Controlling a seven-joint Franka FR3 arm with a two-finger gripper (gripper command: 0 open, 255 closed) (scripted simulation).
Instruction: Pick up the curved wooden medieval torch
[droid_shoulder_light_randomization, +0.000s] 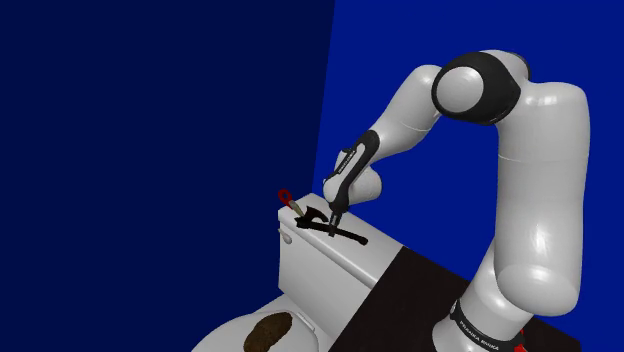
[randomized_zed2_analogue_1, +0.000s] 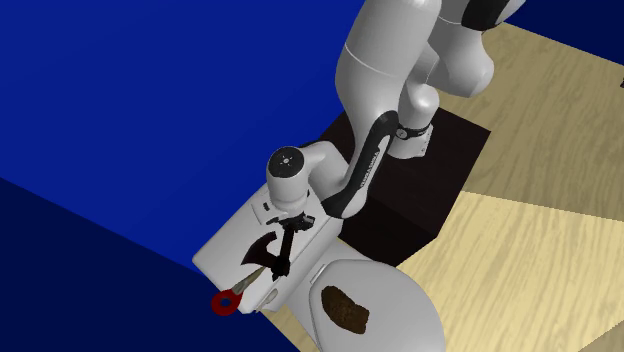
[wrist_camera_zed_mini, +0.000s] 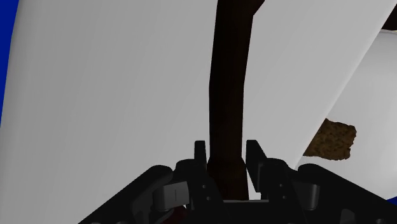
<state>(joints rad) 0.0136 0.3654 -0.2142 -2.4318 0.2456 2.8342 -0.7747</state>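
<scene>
With the gripper (wrist_camera_zed_mini: 227, 156) pinching the dark handle of the torch (droid_shoulder_light_randomization: 352, 238), which lies flat across the toilet tank lid (droid_shoulder_light_randomization: 315, 254), hold the grip firm and lift straight up so the curved shaft cannot swivel.

One torch (wrist_camera_zed_mini: 226, 95), one red-ringed tool (randomized_zed2_analogue_1: 234, 295), one brown lump (randomized_zed2_analogue_1: 345, 308).

Light bright, even; soft sheen on arm (droid_shoulder_light_randomization: 540, 230); one wall (droid_shoulder_light_randomization: 150, 100) darker; floor (randomized_zed2_analogue_1: 520, 250) w/ shadow bands.
</scene>
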